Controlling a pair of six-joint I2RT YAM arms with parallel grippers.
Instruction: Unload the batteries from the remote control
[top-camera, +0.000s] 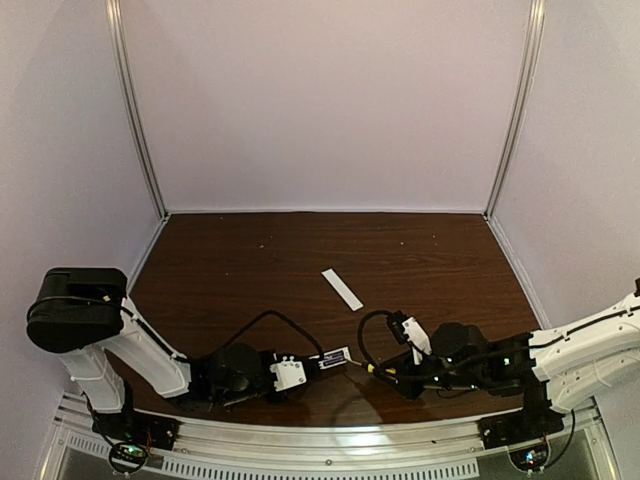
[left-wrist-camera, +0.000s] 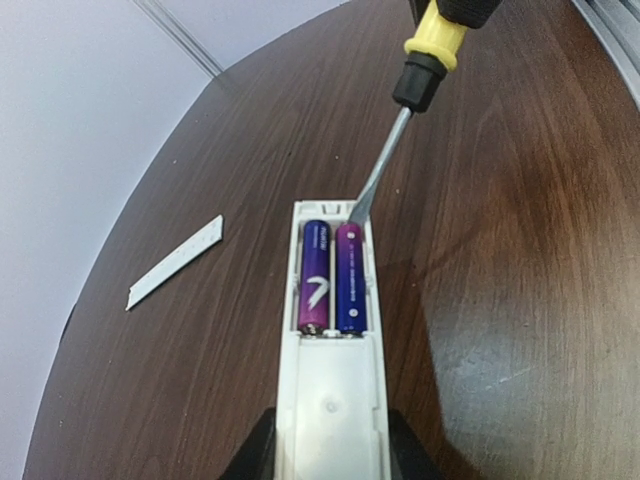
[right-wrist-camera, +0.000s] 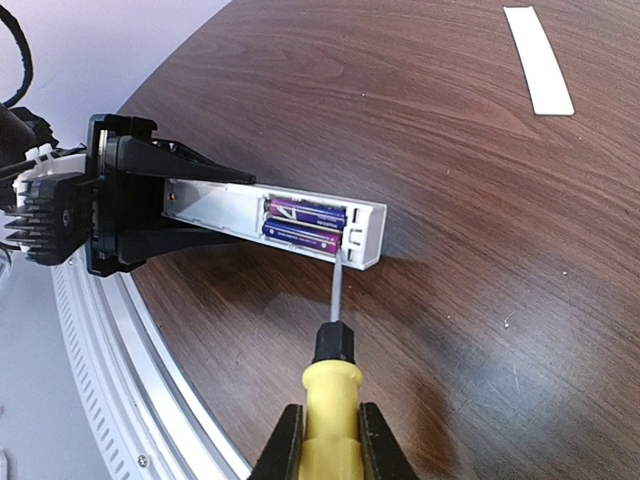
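Observation:
My left gripper (left-wrist-camera: 332, 445) is shut on the near end of the white remote control (left-wrist-camera: 331, 390), holding it out over the table. Its battery recess is uncovered, and two purple-blue batteries (left-wrist-camera: 318, 275) (left-wrist-camera: 351, 278) lie in it side by side. My right gripper (right-wrist-camera: 330, 440) is shut on the yellow handle of a screwdriver (right-wrist-camera: 332, 385). The blade tip rests at the far end of the recess, against the end of the nearer battery (right-wrist-camera: 300, 237). In the top view, the remote control (top-camera: 335, 357) and screwdriver (top-camera: 372, 368) meet near the table's front edge.
The thin white cover strip (top-camera: 342, 289) lies flat on the dark wood table (top-camera: 250, 270), behind the grippers. A metal rail (right-wrist-camera: 130, 400) runs along the near edge. Pale walls enclose the left, back and right sides.

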